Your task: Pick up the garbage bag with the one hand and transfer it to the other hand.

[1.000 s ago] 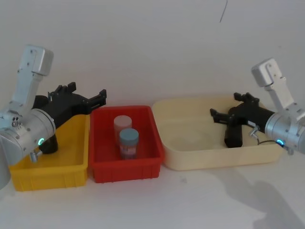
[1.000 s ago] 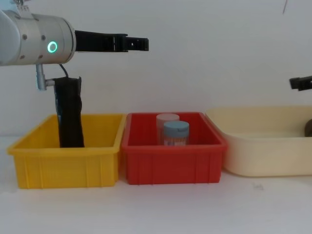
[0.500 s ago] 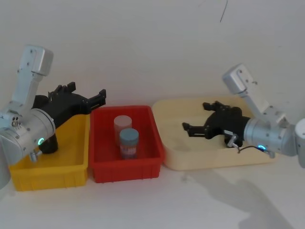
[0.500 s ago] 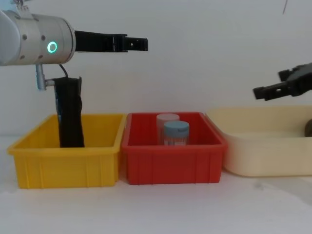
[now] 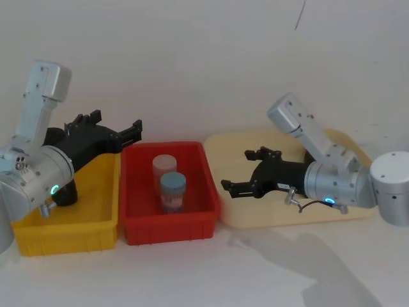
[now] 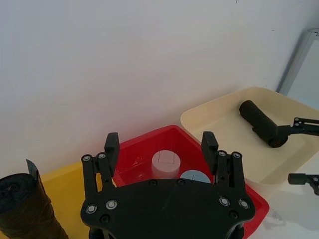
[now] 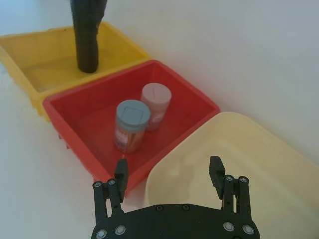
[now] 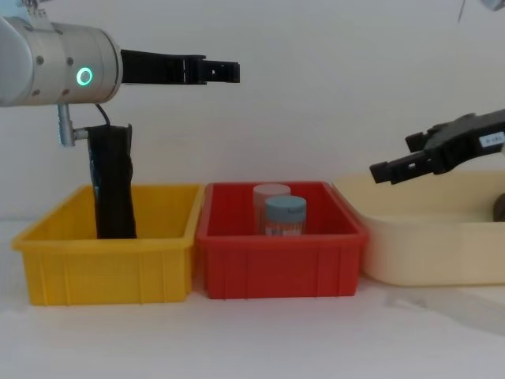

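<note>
White wall, left gripper (image 5: 116,121) level over yellow bin (image 5: 64,242), right gripper (image 5: 238,170) over cream tray (image 5: 287,219), both jaws spread.

Left arm (image 8: 55,63): silver cylinder, 1 green glowing ring (image 8: 84,76). Right arm (image 5: 339,182): silver, 1 blue ring (image 5: 330,201). Left gripper (image 6: 160,143), right gripper (image 7: 168,167): black, silver screws; 1 white label (image 8: 491,140) on right.

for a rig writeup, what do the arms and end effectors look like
Both arms are silver. The left arm has a green glowing ring, the right arm a blue ring with a thin cable nearby. The left end effector and right end effector are long, black, two-fingered; the right bears a white label.
</note>
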